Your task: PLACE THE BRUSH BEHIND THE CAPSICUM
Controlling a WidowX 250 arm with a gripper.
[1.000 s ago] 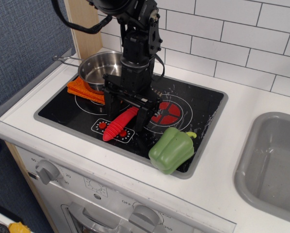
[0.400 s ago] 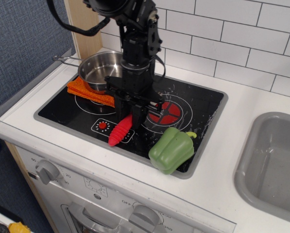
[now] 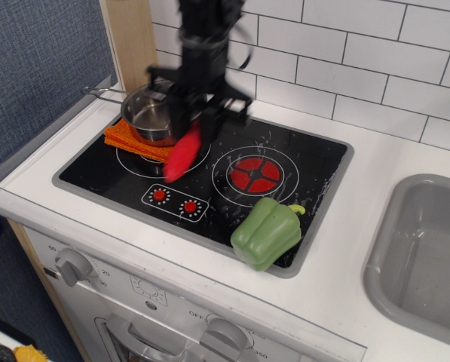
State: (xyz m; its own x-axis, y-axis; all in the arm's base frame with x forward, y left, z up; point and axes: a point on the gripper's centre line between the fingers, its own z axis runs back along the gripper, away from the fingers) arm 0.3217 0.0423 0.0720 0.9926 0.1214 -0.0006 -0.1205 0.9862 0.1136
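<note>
A: Since the brush (image 3: 181, 153) hangs in the air above the left burner, red handle pointing down and its upper end pinched in the hand (image 3: 197, 121), the main worry is a loose grip: it looks held near one end, so a swing could twist it or drop it onto the stovetop (image 3: 315, 162).

B: And the capsicum (image 3: 266, 233)?

A: It sits at the front right corner of the stovetop, well apart from the brush. Setting the brush behind it means coming down near the red burner (image 3: 255, 174); a low pass could nudge the capsicum off the edge.

B: Anything you can't make out?

A: The frame is motion-blurred, so the tined head and the fingertips are hard to see. The pot (image 3: 151, 113) on the orange cloth (image 3: 128, 139) is partly hidden behind the arm
</note>
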